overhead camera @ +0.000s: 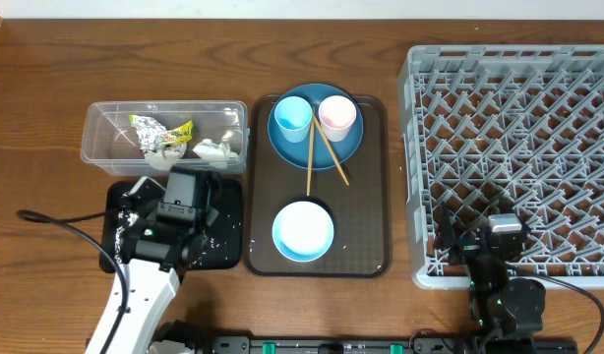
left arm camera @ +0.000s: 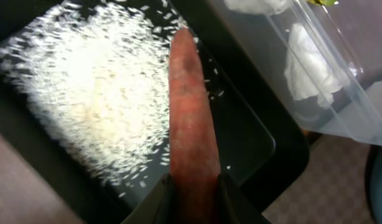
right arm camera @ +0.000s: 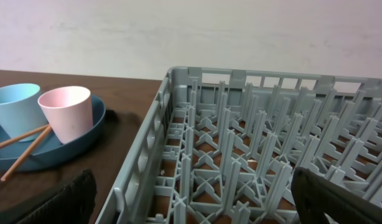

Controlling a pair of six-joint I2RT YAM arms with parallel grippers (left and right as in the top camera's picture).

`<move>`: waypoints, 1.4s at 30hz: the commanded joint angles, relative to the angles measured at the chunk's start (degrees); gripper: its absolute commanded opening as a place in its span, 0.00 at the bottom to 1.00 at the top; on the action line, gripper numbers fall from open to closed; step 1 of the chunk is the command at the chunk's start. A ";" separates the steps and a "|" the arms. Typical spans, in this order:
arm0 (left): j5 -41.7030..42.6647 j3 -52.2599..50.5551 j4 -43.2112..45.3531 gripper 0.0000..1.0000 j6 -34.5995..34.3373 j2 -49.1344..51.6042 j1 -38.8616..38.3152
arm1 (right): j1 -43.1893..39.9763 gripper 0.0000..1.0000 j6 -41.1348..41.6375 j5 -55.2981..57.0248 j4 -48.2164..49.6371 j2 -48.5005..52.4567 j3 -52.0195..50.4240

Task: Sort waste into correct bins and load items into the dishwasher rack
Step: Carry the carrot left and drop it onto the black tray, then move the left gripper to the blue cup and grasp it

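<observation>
Over the black tray (left arm camera: 259,137) the carrot (left arm camera: 191,112) is clamped by the left gripper (left arm camera: 194,186) — right gripper (right arm camera: 197,199) spread wide, dishwasher rack (overhead camera: 518,147) not yet loaded.

- A dark brown wooden table (overhead camera: 46,59) with visible grain filled nearly the whole overhead view.
- A plain, pale wall (right arm camera: 191,37) rose just behind the table's far edge.
- The light was even and soft, casting only faint shadows.
</observation>
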 commanded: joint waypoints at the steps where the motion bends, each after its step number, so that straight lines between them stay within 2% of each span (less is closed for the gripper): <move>1: 0.46 -1.92 1.79 0.19 -1.68 0.17 0.35 | -1.03 0.99 -0.61 0.20 -0.24 0.02 -0.07; 13: 0.63 -10.01 13.79 0.19 -2.82 1.01 0.35 | -1.01 0.99 -0.61 0.20 -0.24 0.02 -0.07; 17: 0.68 -8.39 17.27 0.24 3.74 0.24 0.35 | -1.03 0.99 -0.61 0.20 -0.24 0.02 -0.07; 20: 2.91 -4.72 17.20 0.30 10.05 -1.07 0.35 | -1.03 0.99 -0.61 0.17 -0.24 0.02 -0.07; 23: 10.27 0.09 16.13 0.34 17.81 -2.03 0.35 | -1.03 0.99 -0.61 0.20 -0.24 0.02 -0.07; 25: 16.65 4.04 13.14 0.35 22.58 -1.95 0.35 | -1.01 0.99 -0.61 0.20 -0.24 0.02 -0.07; 28: 22.56 11.37 6.10 0.36 25.99 -0.39 0.35 | -1.03 0.99 -0.61 0.20 -0.24 0.02 -0.07; 35: 24.68 32.24 -8.20 0.42 33.59 9.16 -0.46 | -1.03 0.99 -0.61 0.20 -0.24 0.02 -0.07; 39: 24.68 39.89 -9.81 0.45 34.97 15.91 -2.38 | -1.03 0.99 -0.61 0.20 -0.24 0.02 -0.07; 42: 24.72 41.03 -7.39 0.46 34.91 20.11 -4.96 | -1.03 0.99 -0.61 0.20 -0.24 0.02 -0.07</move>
